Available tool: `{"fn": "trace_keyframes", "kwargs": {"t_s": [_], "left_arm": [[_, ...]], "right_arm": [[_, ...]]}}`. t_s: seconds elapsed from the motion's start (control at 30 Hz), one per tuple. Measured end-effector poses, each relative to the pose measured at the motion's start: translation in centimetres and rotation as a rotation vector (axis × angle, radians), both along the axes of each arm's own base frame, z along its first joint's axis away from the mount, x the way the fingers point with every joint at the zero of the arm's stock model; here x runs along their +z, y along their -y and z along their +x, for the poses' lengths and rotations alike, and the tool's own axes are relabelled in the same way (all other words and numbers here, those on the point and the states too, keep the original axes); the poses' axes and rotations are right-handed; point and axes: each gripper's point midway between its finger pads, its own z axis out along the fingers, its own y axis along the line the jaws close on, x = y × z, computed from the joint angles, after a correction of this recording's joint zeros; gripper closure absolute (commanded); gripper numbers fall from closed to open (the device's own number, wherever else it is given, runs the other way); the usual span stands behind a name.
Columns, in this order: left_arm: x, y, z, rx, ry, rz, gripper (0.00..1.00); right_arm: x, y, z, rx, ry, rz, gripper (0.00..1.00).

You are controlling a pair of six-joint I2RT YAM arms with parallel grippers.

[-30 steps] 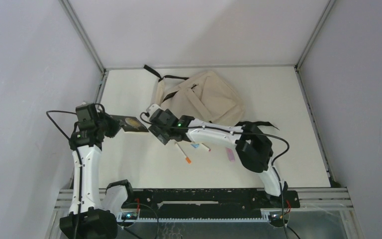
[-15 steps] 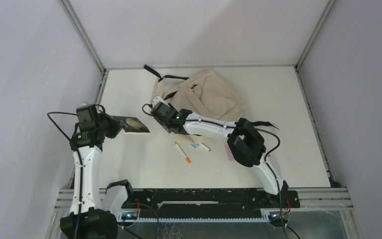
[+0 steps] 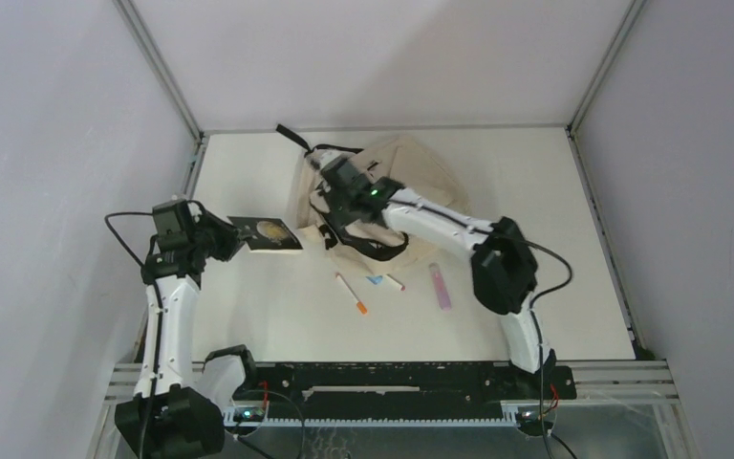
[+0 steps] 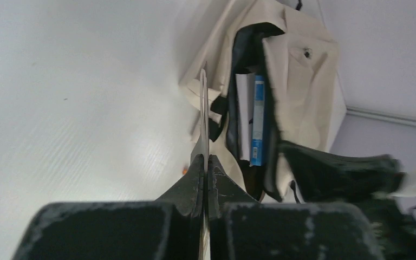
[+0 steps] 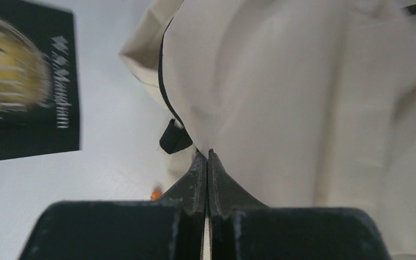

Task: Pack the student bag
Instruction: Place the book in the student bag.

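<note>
The cream student bag [image 3: 425,186] lies at the back middle of the table, its mouth facing left. My right gripper [image 3: 336,182] is shut on the fabric edge [image 5: 216,108] by the black zipper trim and holds the mouth up. In the left wrist view the bag [image 4: 303,81] gapes, with a white sheet and a blue notebook [image 4: 258,119] inside. My left gripper [image 3: 222,239] is shut on a thin dark book [image 3: 268,234] with a gold emblem, seen edge-on [image 4: 203,114] in that view and held just left of the mouth. That same book [image 5: 27,86] shows in the right wrist view.
A white pen with an orange cap [image 3: 351,294], a short white pen [image 3: 394,282], a small blue piece [image 3: 375,279] and a pink item [image 3: 441,286] lie in front of the bag. A black strap [image 3: 296,139] trails at the back.
My right gripper moved back from above the pens to the bag's mouth, shut on its edge and lifted it. The left arm carried the book a little right, toward the bag.
</note>
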Motion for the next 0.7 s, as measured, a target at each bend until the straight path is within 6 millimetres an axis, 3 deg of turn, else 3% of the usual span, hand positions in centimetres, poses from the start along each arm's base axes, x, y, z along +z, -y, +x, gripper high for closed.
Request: {"fn": "trace_keyframes", "kwargs": {"t_s": [0.23,0.3,0.37,0.47,0.7], "left_arm": [[0.8,3.4,1.6,-0.12,0.082,-0.081,1.0],[1.5,5.1,2.3,-0.173,0.12,-0.101,1.0],[2.0,6.9,3.0,-0.219,0.149,-0.13,1.0],[2.2,9.0,4.3,-0.258,0.165,-0.177,1.0],[2.3,12.2,8.0,-0.288,0.228,-0.257,1.0]], "right_arm": [[11.0,4.9,3.6,-0.133,-0.014,0.362,1.0],[12.6,5.8,4.4,-0.157,-0.026,0.435,1.0],[13.0,6.1,4.8,-0.17,-0.052,0.485,1.0],[11.9,6.0,4.3,-0.174,-0.108,0.509,1.0],[11.4,5.3,3.4,-0.163,-0.169,0.543,1.0]]}}
